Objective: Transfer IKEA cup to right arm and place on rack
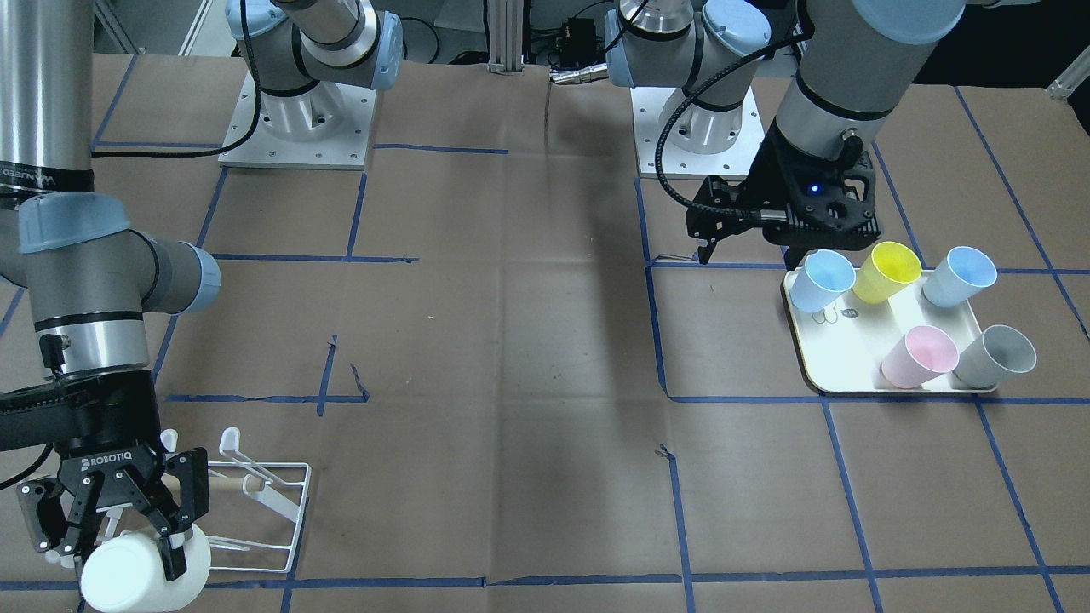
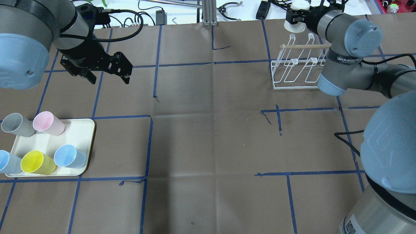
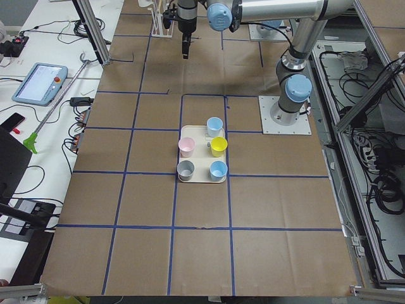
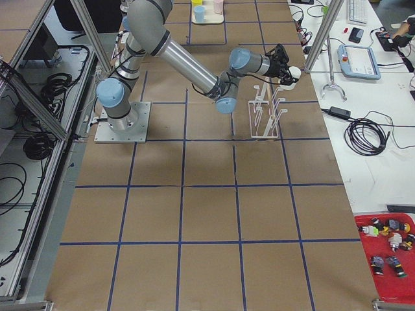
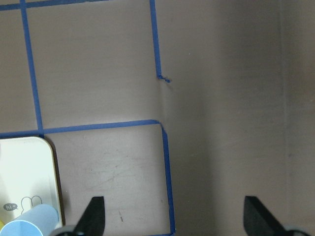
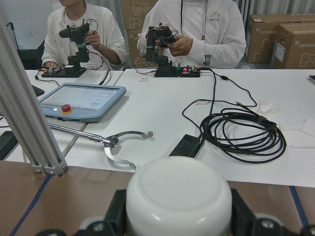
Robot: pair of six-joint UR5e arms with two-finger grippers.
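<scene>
My right gripper [image 1: 136, 528] is shut on a white cup [image 1: 145, 572] and holds it at the end of the rack [image 1: 260, 502] on the operators' side, at the table edge. In the overhead view the white cup [image 2: 295, 22] sits just beyond the rack [image 2: 297, 70], a white wire frame with a wooden dowel. The right wrist view shows the cup [image 6: 179, 194] between the black fingers [image 6: 114, 212]. My left gripper [image 2: 109, 76] is open and empty over bare table, apart from the tray; it also shows in the left wrist view [image 5: 174, 216].
A cream tray [image 2: 81, 133] at the robot's left holds several cups: grey [image 2: 18, 125], pink [image 2: 48, 123], yellow [image 2: 37, 162] and two blue ones [image 2: 69, 156]. Operators sit behind a white bench with cables past the table edge [image 6: 197, 113].
</scene>
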